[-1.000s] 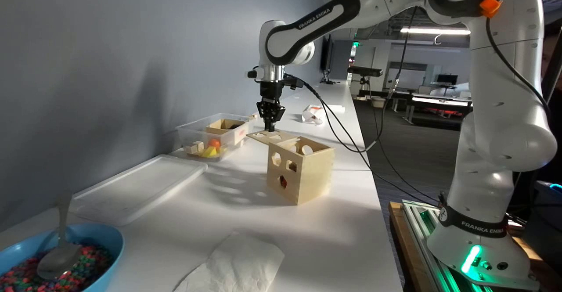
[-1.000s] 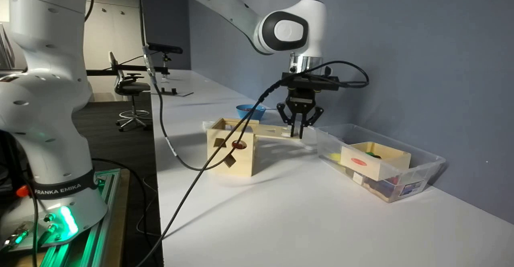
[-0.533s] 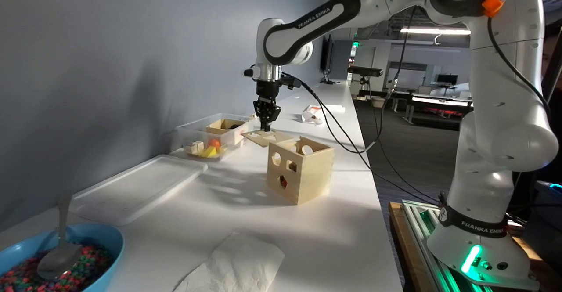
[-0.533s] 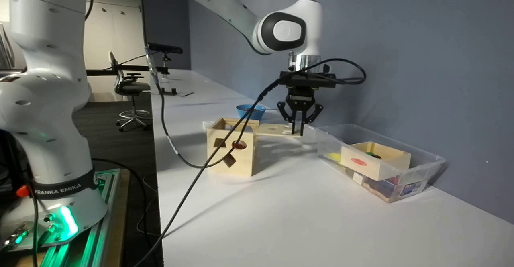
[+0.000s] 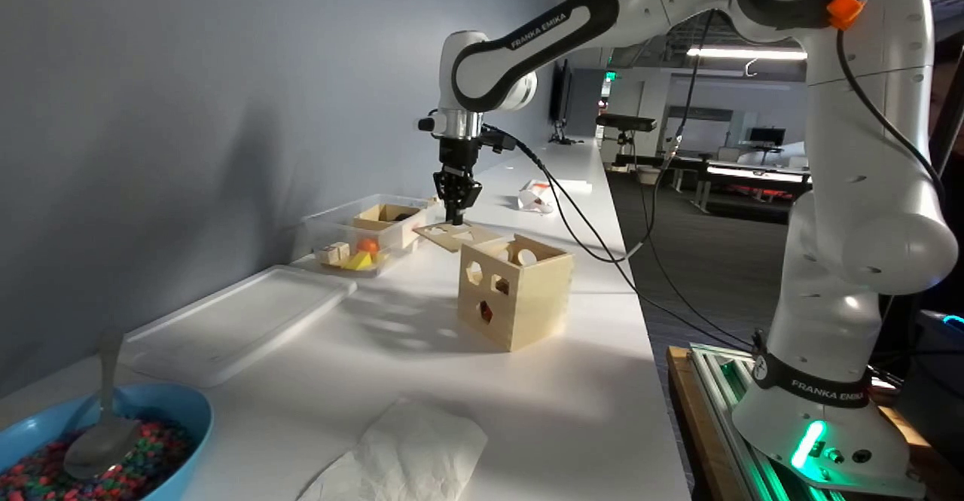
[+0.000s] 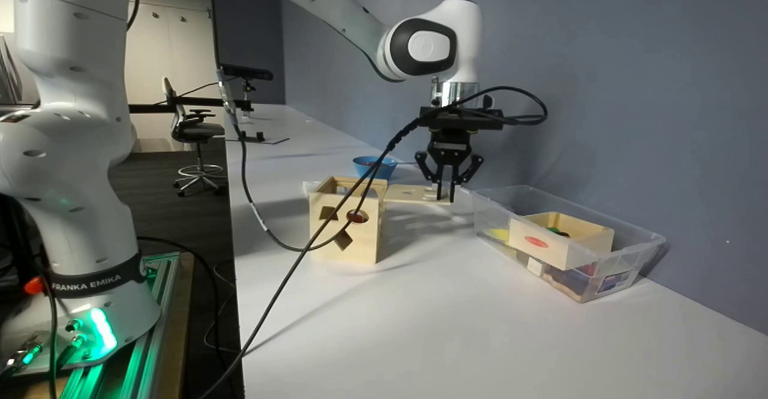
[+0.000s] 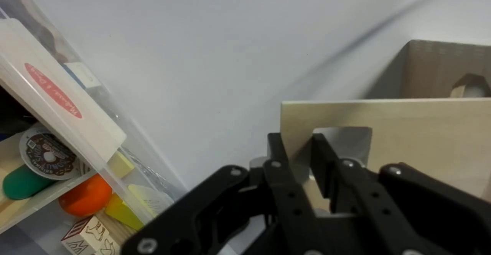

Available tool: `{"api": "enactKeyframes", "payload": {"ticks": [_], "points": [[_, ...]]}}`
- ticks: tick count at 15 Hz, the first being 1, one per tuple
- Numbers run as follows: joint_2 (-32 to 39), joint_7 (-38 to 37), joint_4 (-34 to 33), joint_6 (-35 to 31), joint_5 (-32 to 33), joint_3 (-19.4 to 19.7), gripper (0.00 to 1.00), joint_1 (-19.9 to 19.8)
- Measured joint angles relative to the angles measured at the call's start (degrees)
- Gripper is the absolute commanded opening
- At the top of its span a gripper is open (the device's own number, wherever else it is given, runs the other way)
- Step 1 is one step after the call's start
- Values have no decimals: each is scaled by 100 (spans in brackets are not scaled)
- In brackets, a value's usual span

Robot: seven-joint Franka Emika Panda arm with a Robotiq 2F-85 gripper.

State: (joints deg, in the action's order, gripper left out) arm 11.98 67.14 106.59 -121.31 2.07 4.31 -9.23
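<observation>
My gripper (image 7: 296,137) is shut on the end of a thin wooden panel (image 7: 422,132) with cut-out holes. One finger (image 7: 324,151) passes through a hole and the other stands outside the panel's end edge. In both exterior views the panel (image 5: 471,237) (image 6: 408,193) lies about level, above the table. Its far end is at the top of a wooden shape-sorter box (image 5: 542,297), also seen in an exterior view (image 6: 363,249); I cannot tell whether they touch. The box's top is open, with holes showing in its far walls. The gripper also shows in both exterior views (image 5: 455,222) (image 6: 445,200).
A clear plastic bin (image 6: 492,210) by the wall holds a small wooden box (image 6: 534,249) and coloured blocks. A white lid (image 5: 241,320), a blue bowl (image 5: 181,418) with a spoon and a paper napkin (image 5: 429,441) lie nearby. A black cable (image 6: 288,273) hangs before the sorter box.
Early on, the gripper and the panel's held end moved slightly toward the wall. Over the last half second they have barely moved. The sorter box has stayed put.
</observation>
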Motion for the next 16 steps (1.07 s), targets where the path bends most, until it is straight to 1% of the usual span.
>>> {"api": "enactKeyframes", "payload": {"ticks": [2, 3, 5, 6, 16], "points": [[-9, 72, 20, 0, -2, 1, 6, -32], [-18, 100, 40, 0, -8, 4, 22, -45], [-40, 147, 90, 0, -19, 12, 22, -59], [-49, 159, 109, 0, -21, 12, 6, -63], [-48, 154, 121, -1, -23, 22, 6, -64]]}}
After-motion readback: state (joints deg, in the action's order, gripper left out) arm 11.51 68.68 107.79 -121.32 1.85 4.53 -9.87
